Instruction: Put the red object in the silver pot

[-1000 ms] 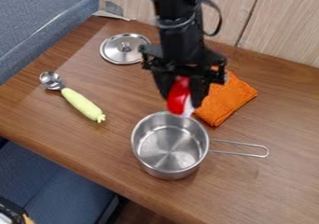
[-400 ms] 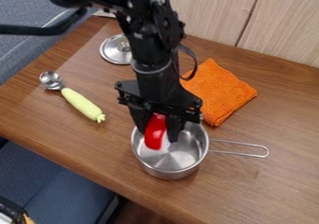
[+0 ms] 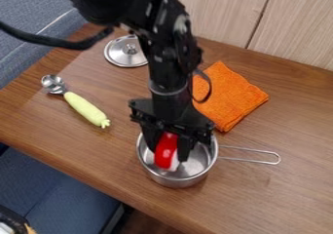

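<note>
From where I stand, the black arm (image 3: 170,72) comes in from the top edge, and its hand (image 3: 169,153) hangs down over the silver pot (image 3: 174,181), a little below the middle of the frame. The hand is closed on the red object (image 3: 165,149), which sits between its two fingers, a white part showing at its lower end. I see the object against the pot's inside, but I can't tell whether it touches the bottom. The pot stands upright on the brown wooden tabletop (image 3: 286,204), its wire handle (image 3: 257,161) pointing to the right of the frame. An orange cloth (image 3: 228,99) lies behind the pot, right of the arm. Towards the upper left lies a round metal lid (image 3: 120,55), knob up, and at the left a metal scoop (image 3: 86,108) with a pale yellow-green grip.
</note>
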Available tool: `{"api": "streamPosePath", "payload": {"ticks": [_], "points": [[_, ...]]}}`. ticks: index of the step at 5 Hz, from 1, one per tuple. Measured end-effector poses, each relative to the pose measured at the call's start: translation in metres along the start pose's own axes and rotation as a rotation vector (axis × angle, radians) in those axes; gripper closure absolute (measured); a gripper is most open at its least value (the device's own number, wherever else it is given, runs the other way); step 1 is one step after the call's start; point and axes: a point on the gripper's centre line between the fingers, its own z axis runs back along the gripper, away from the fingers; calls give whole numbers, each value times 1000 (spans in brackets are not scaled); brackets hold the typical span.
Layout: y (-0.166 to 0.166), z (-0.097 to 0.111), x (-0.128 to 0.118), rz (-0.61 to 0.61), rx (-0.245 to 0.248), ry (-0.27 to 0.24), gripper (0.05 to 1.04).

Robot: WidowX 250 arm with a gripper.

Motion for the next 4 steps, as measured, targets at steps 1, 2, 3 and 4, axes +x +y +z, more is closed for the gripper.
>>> {"api": "streamPosePath", "payload": {"ticks": [1,2,3,4], "points": [[-4,-3,4,-8,10,0,495],[-4,-6,5,1,15,10,415],[-4,-5,7,3,19,29,130],[-4,-5,8,9,19,28,72]]}}
